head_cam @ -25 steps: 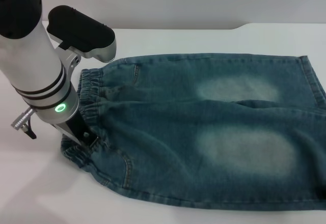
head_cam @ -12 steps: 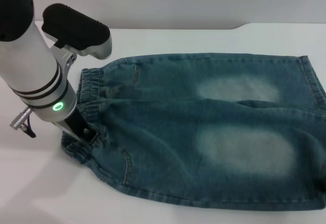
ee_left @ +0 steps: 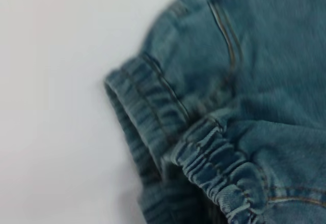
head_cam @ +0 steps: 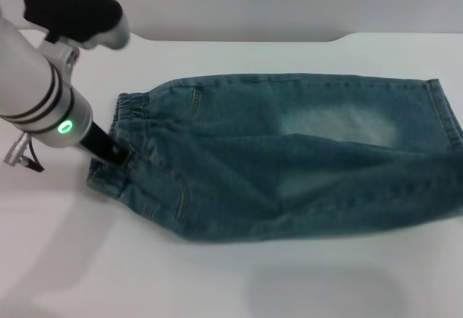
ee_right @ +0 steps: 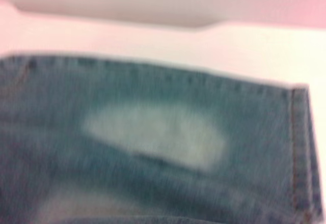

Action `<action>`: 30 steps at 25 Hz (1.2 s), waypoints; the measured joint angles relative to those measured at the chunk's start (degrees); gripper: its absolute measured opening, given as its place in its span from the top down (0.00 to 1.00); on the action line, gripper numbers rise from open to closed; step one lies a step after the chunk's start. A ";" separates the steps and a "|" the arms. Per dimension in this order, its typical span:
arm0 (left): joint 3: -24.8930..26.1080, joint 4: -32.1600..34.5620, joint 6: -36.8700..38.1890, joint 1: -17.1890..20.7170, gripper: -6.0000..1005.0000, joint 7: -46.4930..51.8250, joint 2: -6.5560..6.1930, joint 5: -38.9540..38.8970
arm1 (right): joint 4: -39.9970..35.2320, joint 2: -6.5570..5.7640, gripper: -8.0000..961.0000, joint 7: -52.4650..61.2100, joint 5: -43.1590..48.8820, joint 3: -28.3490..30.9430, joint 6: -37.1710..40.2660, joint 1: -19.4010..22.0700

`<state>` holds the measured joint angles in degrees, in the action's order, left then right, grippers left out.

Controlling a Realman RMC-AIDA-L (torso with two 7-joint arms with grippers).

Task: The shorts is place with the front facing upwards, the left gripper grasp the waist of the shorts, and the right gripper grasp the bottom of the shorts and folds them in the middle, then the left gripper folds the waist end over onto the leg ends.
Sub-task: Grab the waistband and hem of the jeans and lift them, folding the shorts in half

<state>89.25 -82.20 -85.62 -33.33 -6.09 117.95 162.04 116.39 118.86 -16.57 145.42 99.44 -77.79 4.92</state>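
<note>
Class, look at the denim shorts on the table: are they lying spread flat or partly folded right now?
Partly folded. The shorts' near edge is raised and curling over, hiding part of the near pale patch, while the left gripper is at the waist.

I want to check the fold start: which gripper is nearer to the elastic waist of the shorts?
Left. The left gripper is at the waist of the shorts. The right gripper is not visible in the head view.

We seem to be at a lab test bench. A bare white table (head_cam: 217,274) meets a plain pale wall (head_cam: 289,0).
</note>
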 joint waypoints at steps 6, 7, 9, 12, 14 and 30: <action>2.83 -2.17 4.94 2.17 0.92 -1.03 0.00 -0.11 | -0.06 0.16 0.95 -4.23 -3.55 3.65 6.31 0.74; 3.03 -2.40 5.86 2.60 0.92 -1.10 0.00 -0.21 | -0.08 0.19 0.95 -4.78 -3.69 3.76 7.54 1.05; 3.14 -2.79 7.48 3.23 0.92 -1.24 0.00 -0.39 | -0.24 0.23 0.95 -5.86 -3.82 3.63 10.52 2.02; 3.14 -2.89 9.44 3.61 0.92 -1.33 0.03 -0.43 | -0.35 0.32 0.95 -7.38 -3.85 3.13 15.47 3.71; 3.14 -2.89 9.44 3.61 0.92 -1.33 0.03 -0.43 | -0.70 0.38 0.95 -8.06 -3.89 2.58 19.34 4.88; 0.59 4.66 29.24 4.35 0.91 -1.97 0.19 -3.54 | -16.29 0.20 0.94 -13.08 -3.69 -5.49 48.93 4.87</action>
<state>89.83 -77.54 -56.38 -28.98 -8.06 118.13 158.50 100.10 119.06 -29.65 141.73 93.95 -28.87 9.79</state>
